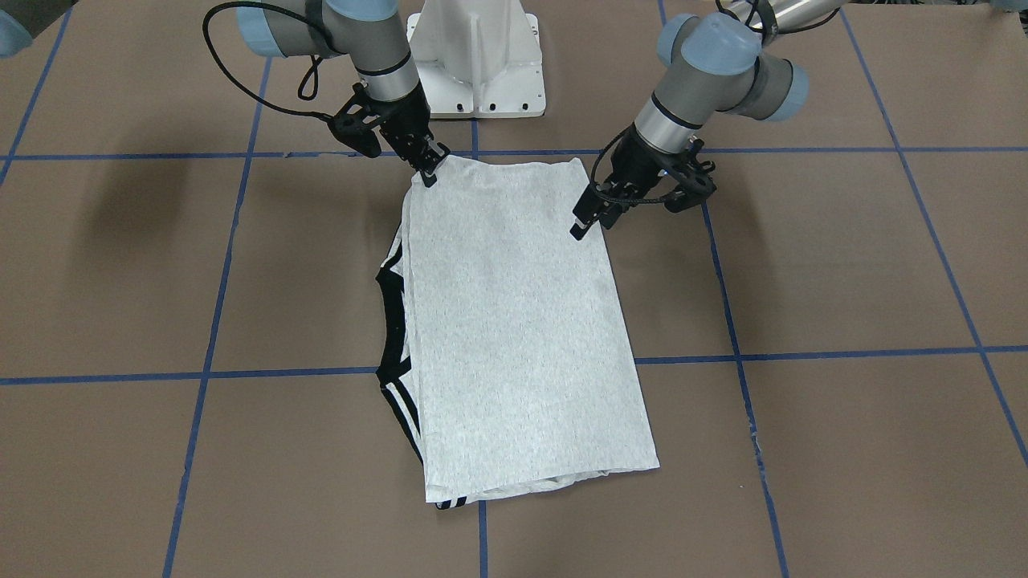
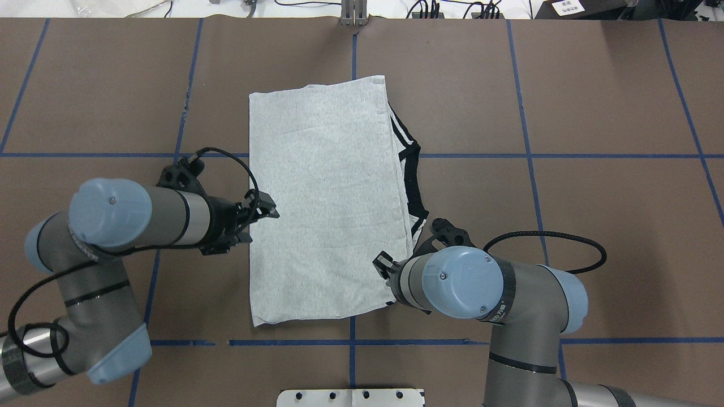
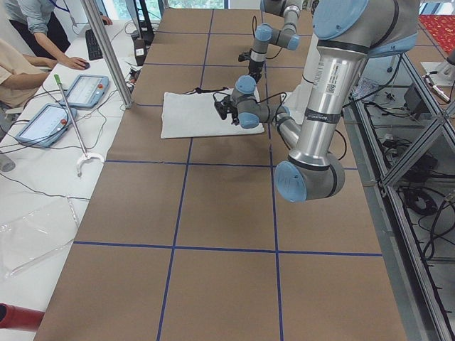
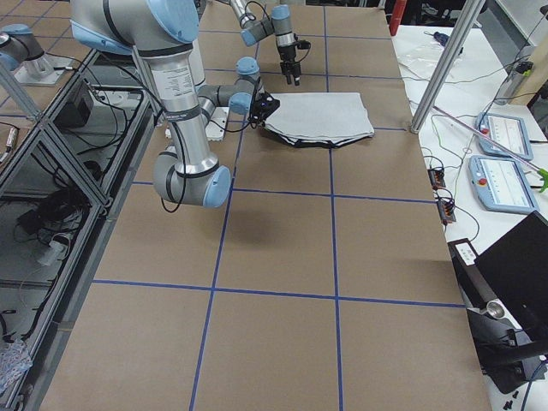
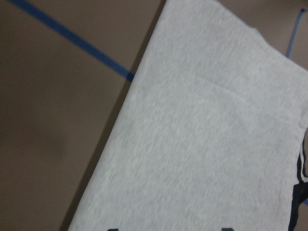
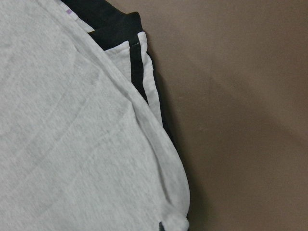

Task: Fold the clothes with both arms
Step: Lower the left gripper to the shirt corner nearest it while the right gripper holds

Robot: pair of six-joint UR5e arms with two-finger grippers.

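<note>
Only front view clearly shows right gripper [image 1: 431,166] at T-shirt [image 1: 514,321] corner, grip unclear; left gripper [image 1: 590,226] spread.

Before me, a light heather-grey T-shirt [image 1: 514,337] of soft matt knit cloth on a matt brown paper-like tabletop [image 1: 843,265]

Overhead: open table [image 2: 594,85] around the T-shirt [image 2: 328,198] from 9 through 3 o'clock; left gripper [image 2: 266,213] blocks 8 o'clock, right gripper [image 1: 431,167] the 5 o'clock corner.
</note>
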